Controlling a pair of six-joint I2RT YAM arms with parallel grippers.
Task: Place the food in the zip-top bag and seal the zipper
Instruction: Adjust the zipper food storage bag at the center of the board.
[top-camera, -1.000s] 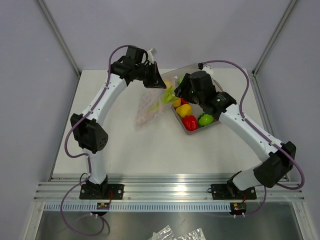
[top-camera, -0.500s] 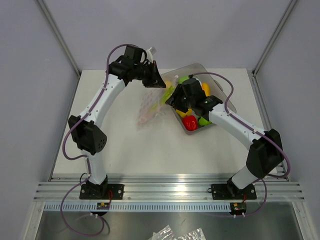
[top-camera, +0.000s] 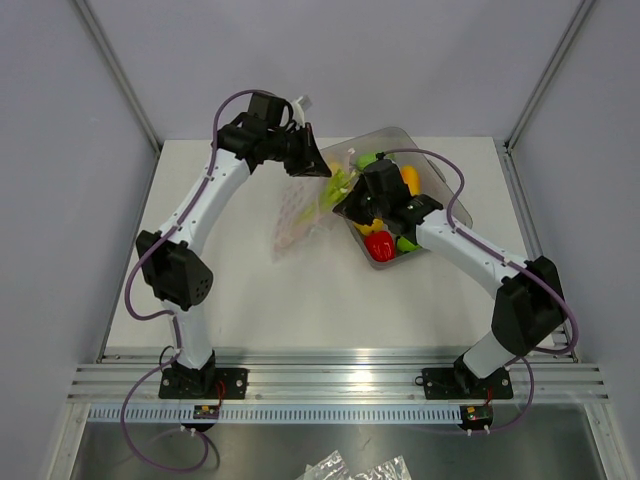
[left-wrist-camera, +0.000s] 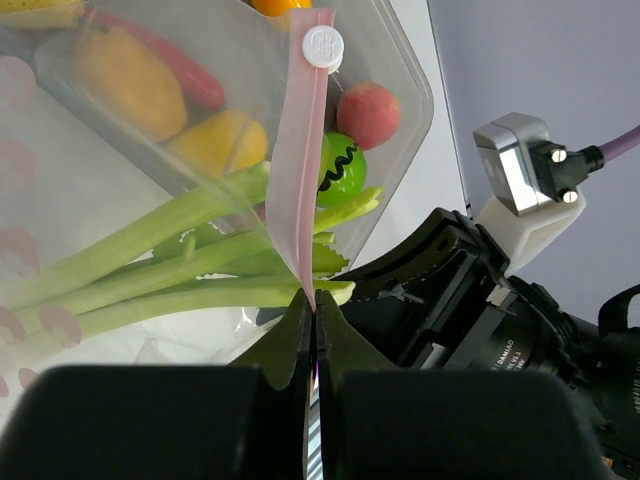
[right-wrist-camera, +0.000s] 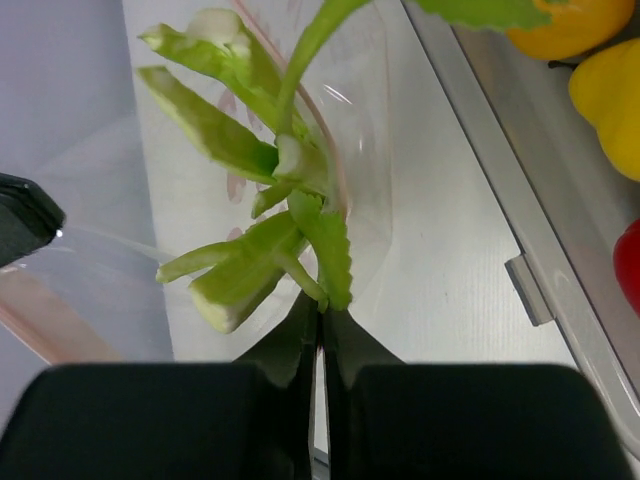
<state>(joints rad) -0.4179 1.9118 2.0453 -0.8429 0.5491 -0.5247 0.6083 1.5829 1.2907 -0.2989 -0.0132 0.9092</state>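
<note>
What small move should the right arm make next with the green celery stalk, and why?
Probably push the green toy celery stalk deeper into the clear plastic zip-top bag. The right gripper is shut on its leafy end, and the left gripper pinches the pink zipper strip.

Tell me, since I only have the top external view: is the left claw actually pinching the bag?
Observer: Yes. In the left wrist view the left claw is shut on the pink zipper of the zip-top bag.
Operator: And does the right claw have the celery?
Observer: In the right wrist view the right claw is shut on one leafy end of the celery.
Operator: Where is the zipper's pull?
Observer: The left wrist view shows a white round tab on the strip, at the end away from the claw.
</note>
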